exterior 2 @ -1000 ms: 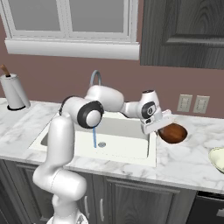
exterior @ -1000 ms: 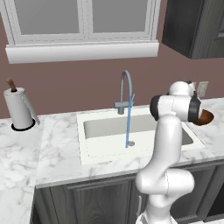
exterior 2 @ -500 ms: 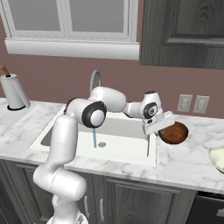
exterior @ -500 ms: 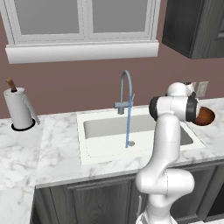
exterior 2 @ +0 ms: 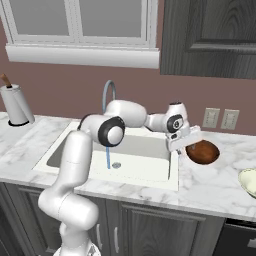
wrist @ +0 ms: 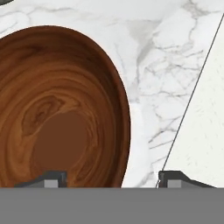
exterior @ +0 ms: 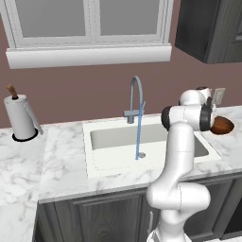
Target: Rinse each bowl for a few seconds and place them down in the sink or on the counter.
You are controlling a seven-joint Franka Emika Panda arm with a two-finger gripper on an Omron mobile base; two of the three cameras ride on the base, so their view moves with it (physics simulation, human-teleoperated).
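A glossy reddish-brown bowl point(exterior 2: 202, 151) rests on the marble counter point(exterior 2: 215, 185) just right of the sink point(exterior 2: 150, 175). It also shows at the right of the left base view point(exterior: 222, 125). My gripper point(exterior 2: 192, 140) hangs over the bowl's sink-side rim, with its jaws open. In the hand view the bowl point(wrist: 57, 109) takes up the left side. My gripper point(wrist: 111, 179) straddles its rim there, one fingertip point(wrist: 52, 178) inside the bowl and the other over the counter point(wrist: 166, 87). The faucet point(exterior: 137, 101) runs a thin stream of water point(exterior: 139, 137) into the basin.
A paper towel holder point(exterior: 21, 118) stands on the counter far left of the sink. A pale dish point(exterior 2: 248, 181) lies at the right edge of the counter. Wall outlets point(exterior 2: 220, 118) are behind the bowl. The sink's edge point(wrist: 205, 109) runs down the right of the hand view.
The jaws have gone from shut on the bowl's rim to wide apart, letting the bowl go on the counter. The arm and bowl have hardly moved.
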